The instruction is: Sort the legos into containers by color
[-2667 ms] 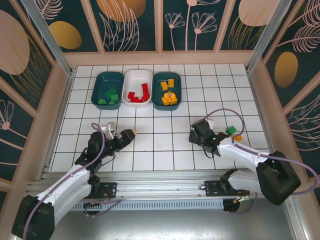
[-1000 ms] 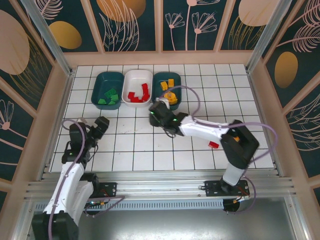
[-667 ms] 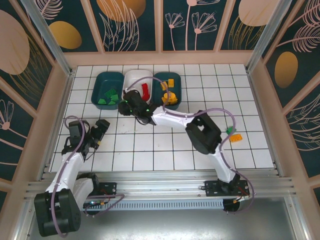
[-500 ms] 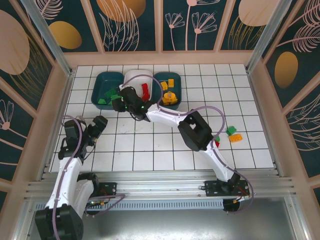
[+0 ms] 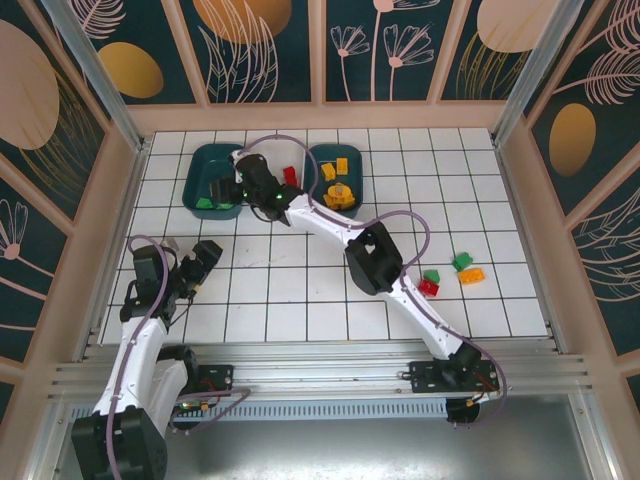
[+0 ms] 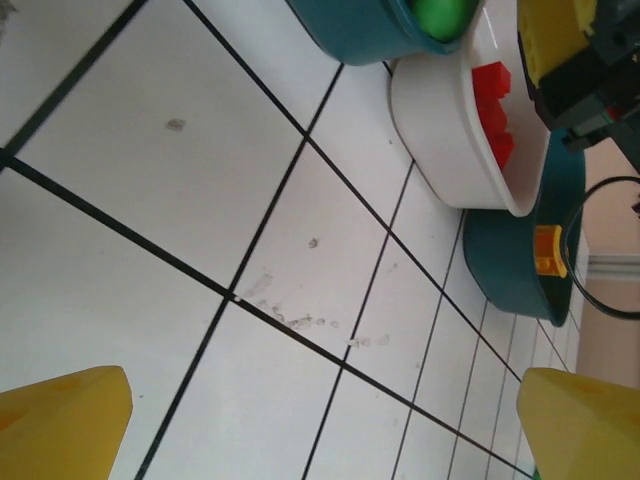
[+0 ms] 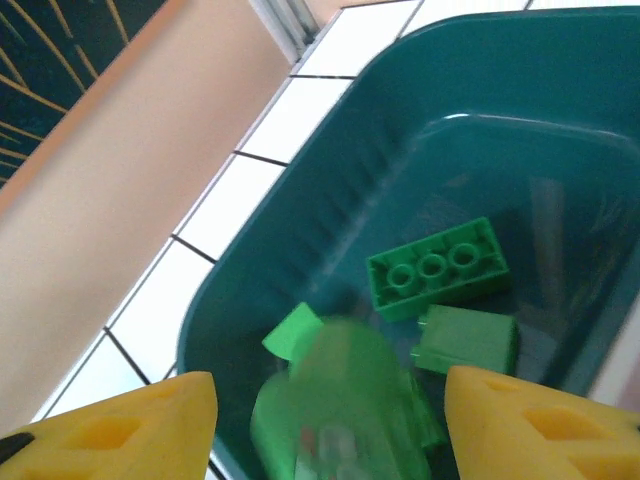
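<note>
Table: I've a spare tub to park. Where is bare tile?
Bare: back-right tiles between the right teal tub and the wall; also middle tiles between the left pincer and right arm. Crowded: the tub row, and the loose legos.

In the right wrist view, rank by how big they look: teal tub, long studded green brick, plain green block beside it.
1. teal tub
2. long studded green brick
3. plain green block, clearly smaller

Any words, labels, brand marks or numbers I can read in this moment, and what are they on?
None can be read.
The green brick has studs too blurred to show any mark.
The teal tub, the white tub and the tiled table carry no writing.
The wall panels bear only leaf and flower patterns.
</note>
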`<state>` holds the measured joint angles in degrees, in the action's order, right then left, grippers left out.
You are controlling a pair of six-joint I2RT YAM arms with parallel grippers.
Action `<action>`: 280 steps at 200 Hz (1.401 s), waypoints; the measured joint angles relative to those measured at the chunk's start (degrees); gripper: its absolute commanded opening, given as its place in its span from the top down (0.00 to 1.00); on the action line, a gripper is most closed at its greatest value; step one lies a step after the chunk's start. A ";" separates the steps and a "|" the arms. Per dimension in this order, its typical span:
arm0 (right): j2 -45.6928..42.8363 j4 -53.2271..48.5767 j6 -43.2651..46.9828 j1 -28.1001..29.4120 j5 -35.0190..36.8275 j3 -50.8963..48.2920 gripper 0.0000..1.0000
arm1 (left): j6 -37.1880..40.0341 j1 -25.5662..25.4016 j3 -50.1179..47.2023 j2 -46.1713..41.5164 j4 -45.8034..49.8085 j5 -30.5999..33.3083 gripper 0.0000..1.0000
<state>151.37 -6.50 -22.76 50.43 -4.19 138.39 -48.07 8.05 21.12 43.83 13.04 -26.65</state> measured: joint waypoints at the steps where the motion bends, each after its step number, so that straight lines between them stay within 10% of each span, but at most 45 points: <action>1: 0.00 -0.09 0.00 -0.04 0.00 0.00 0.36 | 0.02 0.00 0.00 -0.02 0.00 -0.04 0.01; 55: -10.71 0.37 1.03 -0.33 2.86 -15.43 0.37 | -0.68 0.11 -0.68 -2.82 -3.32 -4.31 0.02; 104: -49.31 1.57 -5.84 1.86 20.04 -59.47 0.28 | -8.37 -2.03 -12.17 -12.00 -14.43 -7.48 0.02; 151: -76.96 -13.11 -25.33 -2.56 35.43 -91.89 0.20 | -14.05 -15.72 -18.29 -15.10 -23.47 -2.84 0.01; 216: -94.49 -27.87 -36.35 -13.44 34.03 -107.95 0.13 | -14.03 -47.87 -11.17 15.56 -39.82 8.81 0.02; 280: -92.02 -23.80 -30.58 -24.33 26.27 -112.45 0.22 | -13.94 -53.42 -6.21 28.76 -49.70 11.13 0.01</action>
<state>59.35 -30.30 -53.34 26.11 22.09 25.93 -62.02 -45.36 14.92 72.60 -36.67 -15.53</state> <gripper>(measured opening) 0.805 0.985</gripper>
